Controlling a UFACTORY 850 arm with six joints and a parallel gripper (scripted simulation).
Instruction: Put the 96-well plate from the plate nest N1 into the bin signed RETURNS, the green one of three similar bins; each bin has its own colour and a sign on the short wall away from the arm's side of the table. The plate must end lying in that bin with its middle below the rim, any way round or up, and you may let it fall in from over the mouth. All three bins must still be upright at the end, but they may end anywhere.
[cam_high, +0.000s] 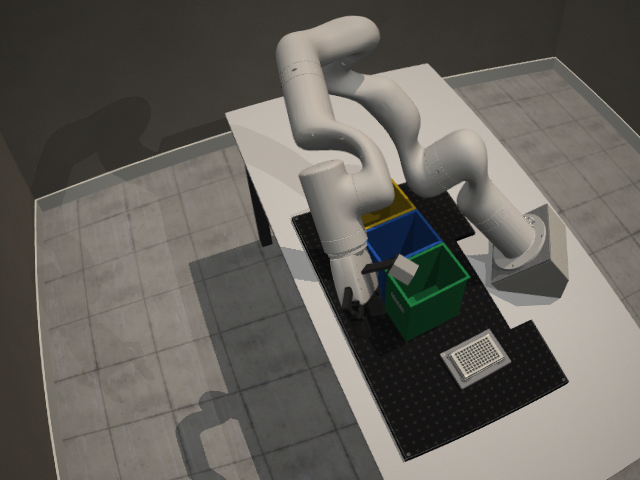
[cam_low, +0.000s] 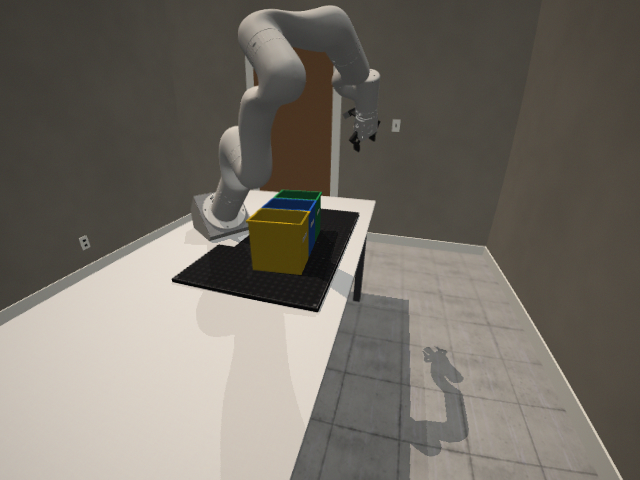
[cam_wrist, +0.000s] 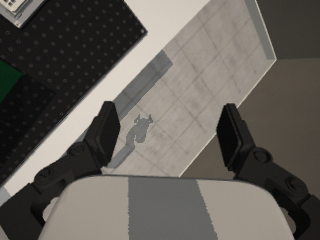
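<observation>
1. I see the 96-well plate (cam_high: 477, 354) lying flat in its plate nest (cam_high: 500, 360) on the black perforated mat (cam_high: 439, 413), near the green bin (cam_high: 439, 304).
2. Green, blue bin (cam_high: 408, 232) and yellow bin (cam_high: 398, 201) stand upright in a touching row.
3. The gripper (cam_wrist: 170, 132) hangs high, seemingly past the table's edge, well apart from the plate.
4. Its jaws are spread fully wide, holding nothing; floor (cam_wrist: 200, 100) shows between them.

Top view: high, angled down on worktop (cam_high: 568, 413). Exterior: far, low, facing door. Wrist: close, looking down past gripper (cam_wrist: 170, 132). All share black mat (cam_high: 439, 413).
</observation>
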